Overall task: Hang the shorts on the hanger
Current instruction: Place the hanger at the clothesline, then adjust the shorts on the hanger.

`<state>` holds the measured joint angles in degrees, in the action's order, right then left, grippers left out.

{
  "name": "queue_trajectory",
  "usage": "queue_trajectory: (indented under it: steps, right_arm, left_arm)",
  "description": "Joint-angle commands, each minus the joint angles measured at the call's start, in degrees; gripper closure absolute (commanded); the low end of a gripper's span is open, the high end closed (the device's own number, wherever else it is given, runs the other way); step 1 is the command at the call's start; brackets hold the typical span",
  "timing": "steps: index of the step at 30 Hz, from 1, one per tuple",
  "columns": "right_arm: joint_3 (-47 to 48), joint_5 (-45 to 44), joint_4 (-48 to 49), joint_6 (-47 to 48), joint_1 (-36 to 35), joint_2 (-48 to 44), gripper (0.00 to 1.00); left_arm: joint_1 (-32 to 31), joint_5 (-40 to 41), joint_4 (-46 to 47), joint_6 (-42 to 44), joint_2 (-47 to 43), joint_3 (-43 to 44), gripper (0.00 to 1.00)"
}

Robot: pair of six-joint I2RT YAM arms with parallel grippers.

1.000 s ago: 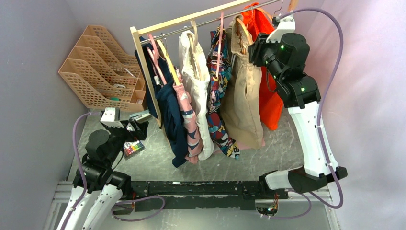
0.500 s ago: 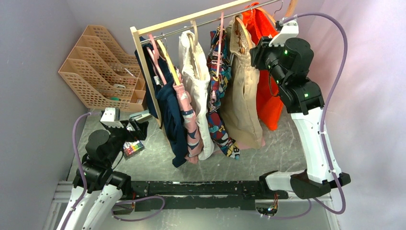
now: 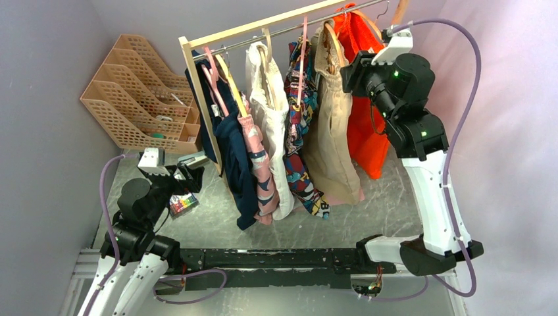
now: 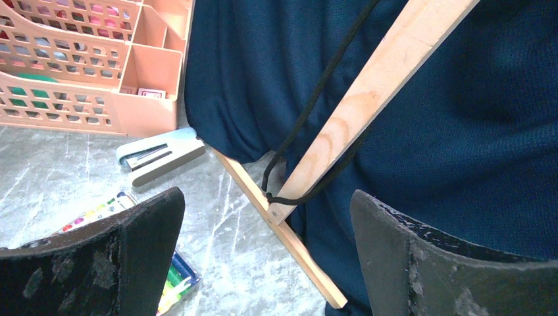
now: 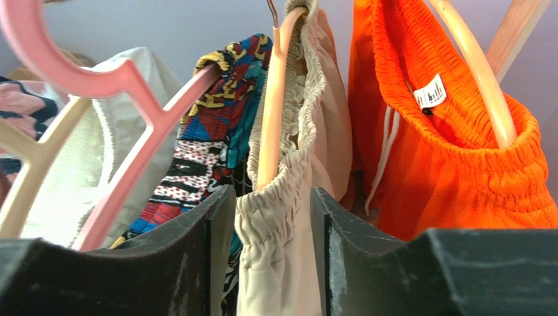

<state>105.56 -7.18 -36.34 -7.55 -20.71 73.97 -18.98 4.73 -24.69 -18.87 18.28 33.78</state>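
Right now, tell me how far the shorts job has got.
Done: the shorts hang from the hanger on the rail. In hand: the right gripper straddles their waistband; whether it grips is unclear. The left gripper sits open, low. Left: pull the right gripper clear.

L arm sitting folded low, L gripper gaping wide; R arm reaching high, R gripper standing half open.

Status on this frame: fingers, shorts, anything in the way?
Left fingers wide open, empty. Right fingers straddle beige gathered-waist fabric shorts at waistband, grip unclear. Shorts hang on slim pale orange-tan hanger; bright orange shorts close alongside.
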Motion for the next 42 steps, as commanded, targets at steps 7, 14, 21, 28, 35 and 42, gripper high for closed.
queue_trajectory:
  steps: [7,14,21,28,35,42]
  right_arm:
    - [-9.46,-1.36,1.00,-7.73,-0.39,-16.84,0.33]
    - [-22.82,-3.58,-4.76,-10.09,-0.39,-29.91,0.31]
    - [-37.92,14.35,-4.65,-9.26,-0.34,-38.04,0.23]
    - [-47.58,12.30,-0.65,-9.78,-0.25,-39.75,0.21]
    - [-54.07,9.27,9.58,-9.59,-0.33,-36.13,0.21]
    - [-54.76,-3.81,11.91,-13.11,-0.31,-34.94,0.68]
  left_arm:
    - [-0.42,2.38,0.67,-0.54,-1.32,0.28,0.01]
    - [-0.39,3.50,0.02,-1.60,-0.84,0.65,0.01]
    - [-0.44,3.97,-1.40,-1.61,1.86,1.85,0.01]
    - [-0.44,3.97,-0.83,-1.61,0.80,1.30,0.01]
    - [-0.44,3.97,-1.09,-1.61,1.48,1.60,0.01]
    - [-0.44,3.97,-1.02,-1.61,0.76,1.46,0.01]
